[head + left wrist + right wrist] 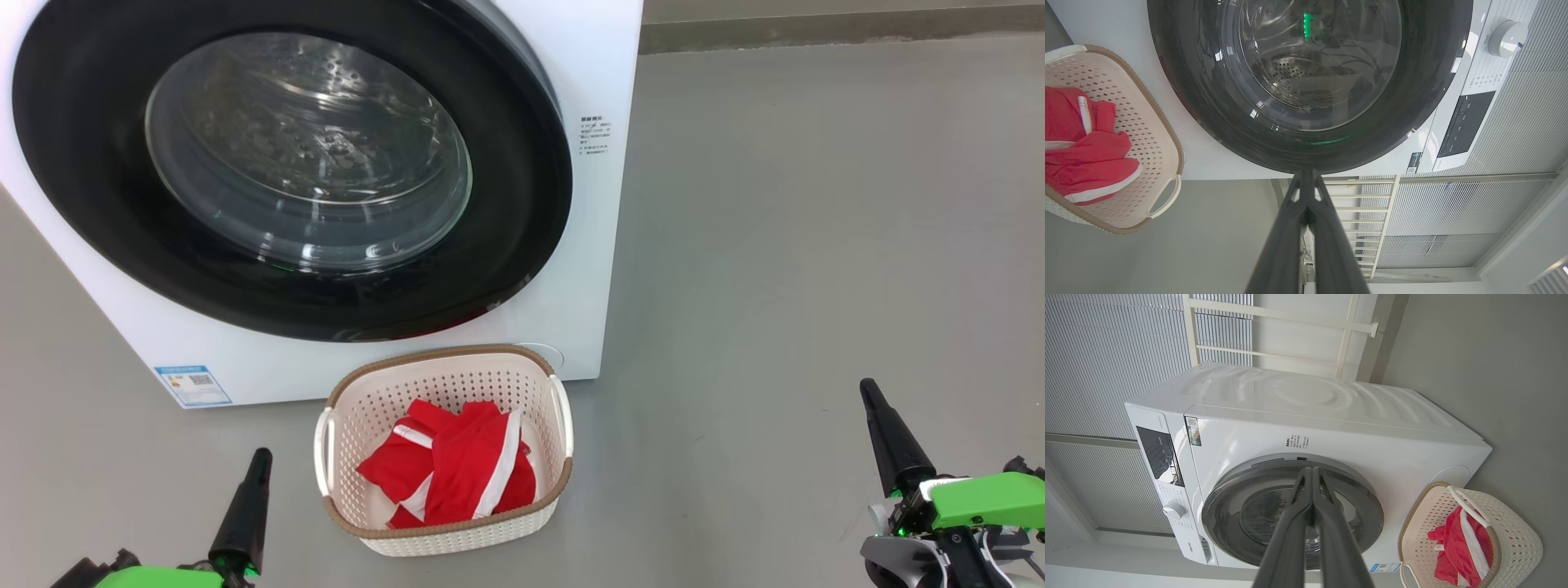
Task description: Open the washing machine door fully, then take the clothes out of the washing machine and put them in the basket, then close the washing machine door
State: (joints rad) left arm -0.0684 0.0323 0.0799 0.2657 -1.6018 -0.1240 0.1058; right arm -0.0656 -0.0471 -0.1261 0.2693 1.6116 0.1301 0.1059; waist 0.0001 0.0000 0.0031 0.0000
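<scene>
Grey floor (775, 245), slatted wall (1094, 355). Washing machine door (522, 204) closed, clothes (457, 469) in basket (457, 384); left pincer (260, 456), right pincer (868, 389) pinched together, empty.

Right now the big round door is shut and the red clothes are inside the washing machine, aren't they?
Not quite. The washing machine door is shut, yes. But the clothes are not inside the washing machine. They lie in the basket on the floor in front of it, as the head view shows.
</scene>
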